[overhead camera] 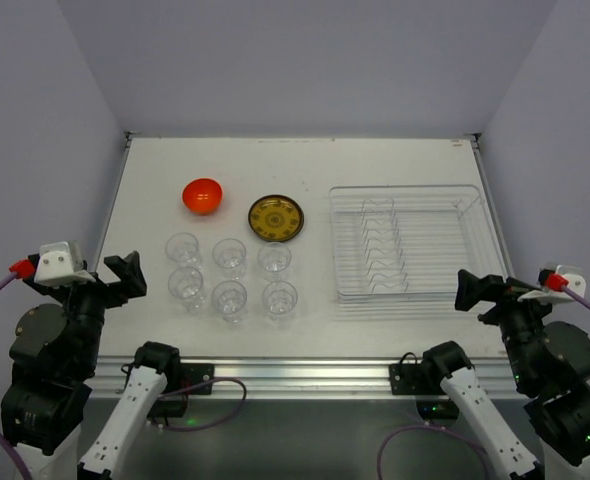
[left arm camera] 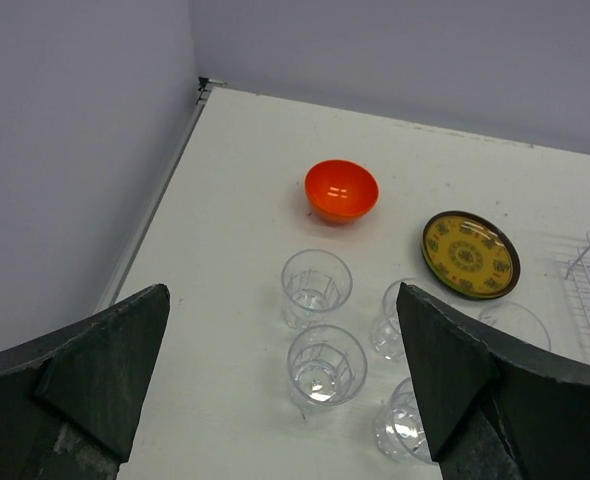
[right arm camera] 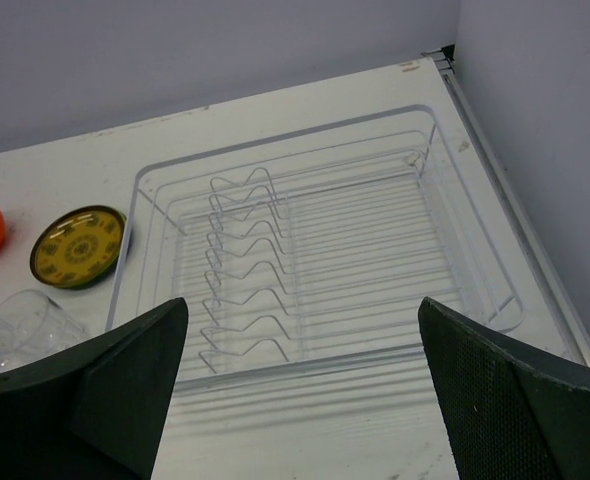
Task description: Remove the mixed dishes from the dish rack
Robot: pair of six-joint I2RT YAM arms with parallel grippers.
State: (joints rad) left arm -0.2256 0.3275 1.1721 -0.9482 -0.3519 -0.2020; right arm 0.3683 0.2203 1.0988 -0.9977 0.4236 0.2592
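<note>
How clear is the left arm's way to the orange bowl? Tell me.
Probably yes. The left gripper is open and empty at the near left, and bare table runs up to the orange bowl. The closest clear cup stands just right of that path, so keep left.

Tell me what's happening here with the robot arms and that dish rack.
The dish rack sits empty on the right of the table. An orange bowl, a yellow patterned plate and six clear cups stand on the table to its left, the cups in two rows of three. Nothing is being handled: the left arm and right arm sit at the near corners, jaws open and holding nothing.
</note>
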